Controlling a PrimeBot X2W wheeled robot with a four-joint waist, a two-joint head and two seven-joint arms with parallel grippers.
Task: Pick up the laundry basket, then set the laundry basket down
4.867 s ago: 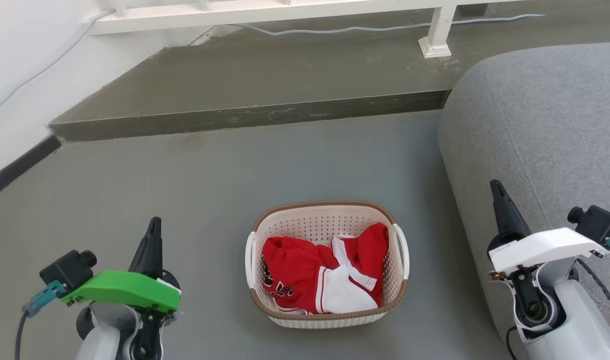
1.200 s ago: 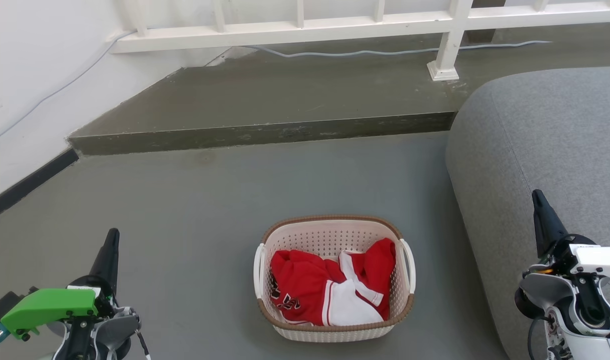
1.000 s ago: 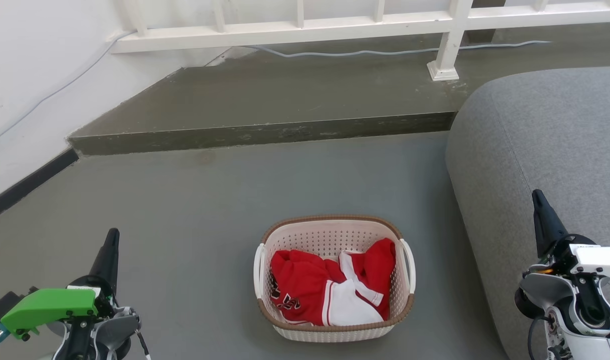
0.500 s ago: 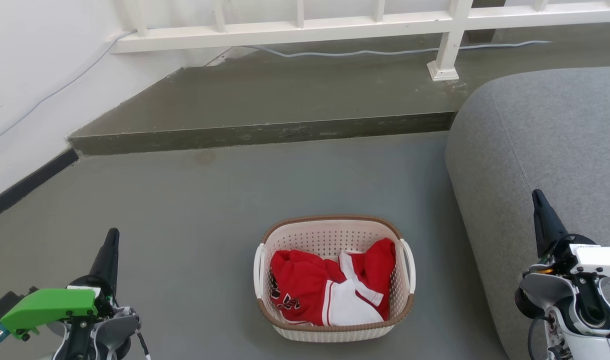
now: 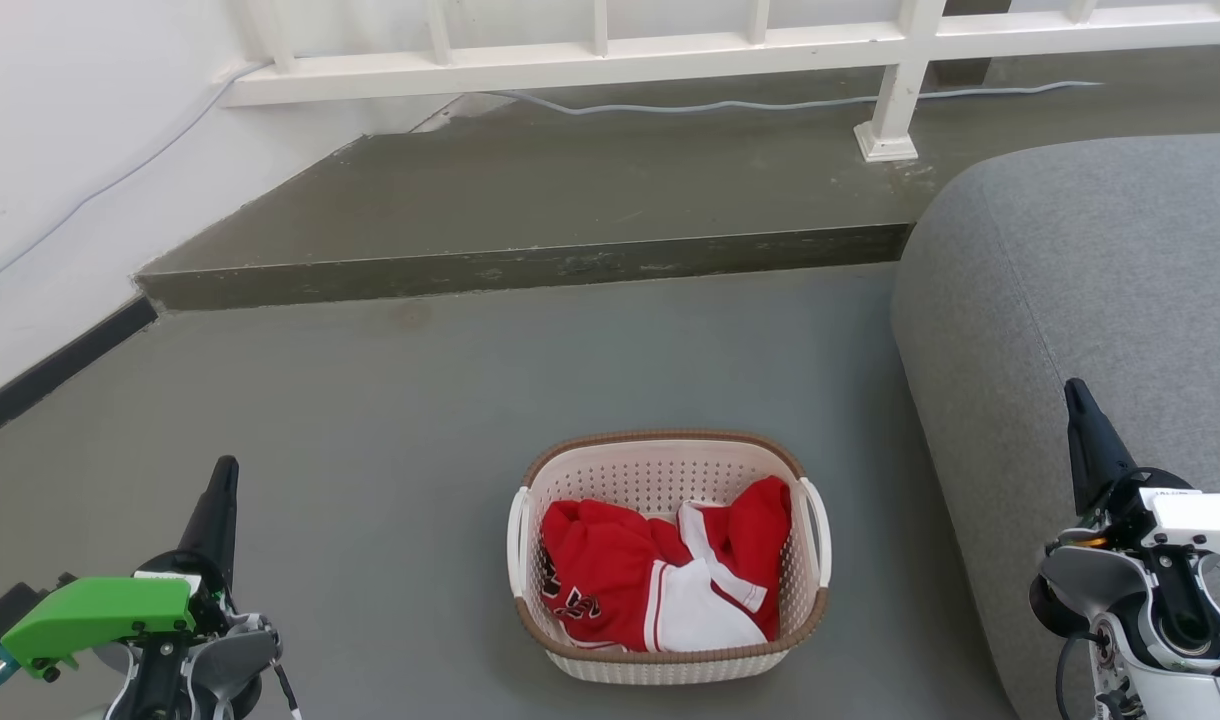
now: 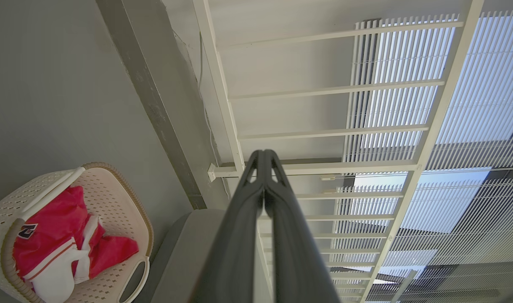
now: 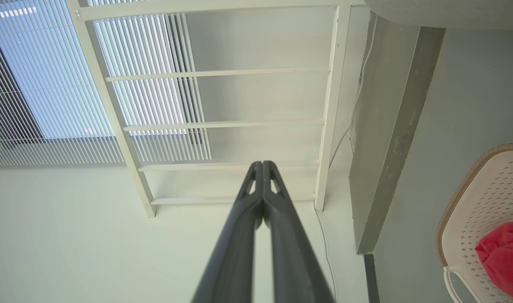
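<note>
The laundry basket (image 5: pixel 660 465) sits on the grey floor low in the head view, cream-white and perforated with a brown rim and white side handles, holding red and white clothes (image 5: pixel 660 580). My left gripper (image 5: pixel 225 470) stands shut well to its left, fingers pointing up, touching nothing. Far to the right, my right gripper (image 5: pixel 1075 392) is shut in front of the sofa. The left wrist view has the laundry basket (image 6: pixel 117 193) at lower left beside the shut left gripper (image 6: pixel 264 153). The right wrist view catches the laundry basket's (image 7: pixel 483 198) edge at right, past the shut right gripper (image 7: pixel 263 164).
A grey sofa (image 5: pixel 1100 300) fills the right side, close to the basket. A raised concrete step (image 5: pixel 530 265) runs across behind the basket, with a white railing (image 5: pixel 670 50) and a cable (image 5: pixel 770 100) on it. A white wall (image 5: pixel 60 150) bounds the left.
Since about five seconds ago the camera has risen and both arms have drawn outward, away from the basket. Nothing has moved over the last second.
</note>
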